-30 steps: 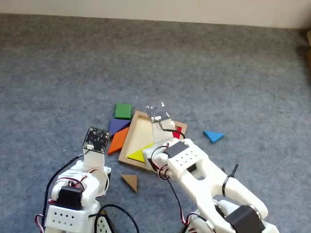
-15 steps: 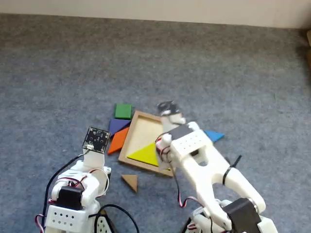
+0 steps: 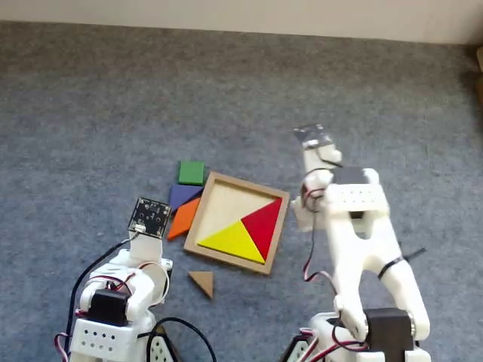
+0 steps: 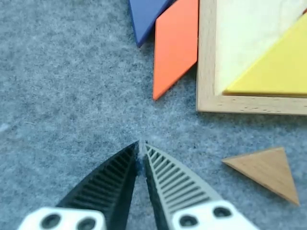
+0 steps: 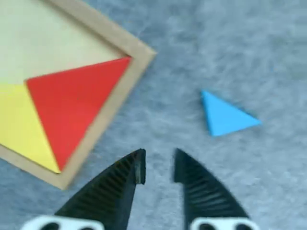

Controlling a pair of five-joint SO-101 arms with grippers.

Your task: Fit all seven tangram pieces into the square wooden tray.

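High view: grey carpet (image 3: 113, 98) under wooden tray (image 3: 200, 210); pale strip (image 3: 226, 15) behind.

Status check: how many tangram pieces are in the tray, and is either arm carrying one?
Done: two of seven. The yellow triangle and red triangle lie in the wooden tray. In hand: nothing; the left gripper is shut and empty, the right gripper open near the light blue triangle. To do: that one, the green square, dark blue triangle, orange parallelogram and brown triangle, all outside.
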